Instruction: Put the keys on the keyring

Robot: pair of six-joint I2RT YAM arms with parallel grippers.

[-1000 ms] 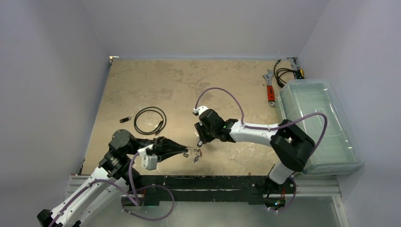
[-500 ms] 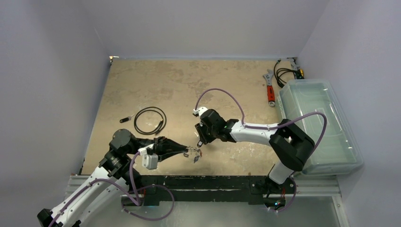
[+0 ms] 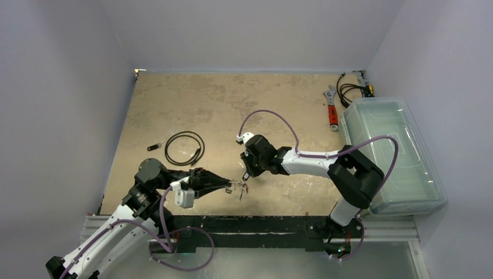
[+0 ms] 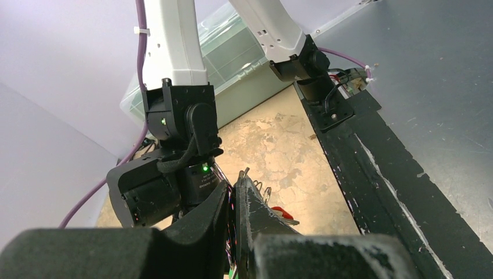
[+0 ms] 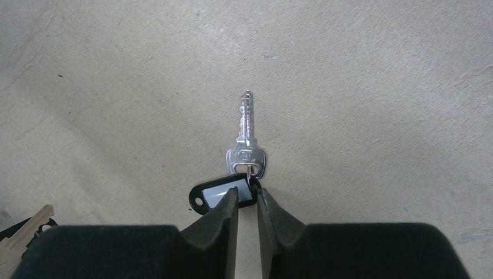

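My left gripper (image 3: 229, 185) is shut on the keyring (image 3: 235, 186), which juts from its tips near the table's front edge. A small bunch of keys (image 3: 242, 192) hangs from it. In the left wrist view a thin metal edge (image 4: 243, 172) pokes out between the pressed fingers, with a red key head (image 4: 282, 212) beside them. My right gripper (image 5: 247, 192) hovers low over a silver key (image 5: 246, 125) lying flat with a black tag (image 5: 210, 195). Its jaws stand narrowly apart over the tag's right end and its small ring.
A black coiled cable (image 3: 184, 148) and a small dark object (image 3: 153, 147) lie at the left. A red-handled wrench (image 3: 332, 107) and a clear plastic bin (image 3: 395, 151) sit at the right. A brass-coloured key (image 5: 23, 232) shows at the right wrist view's lower left corner.
The right arm's elbow has shifted slightly left while its gripper stays over the tagged key. The left arm and the keyring have not moved.
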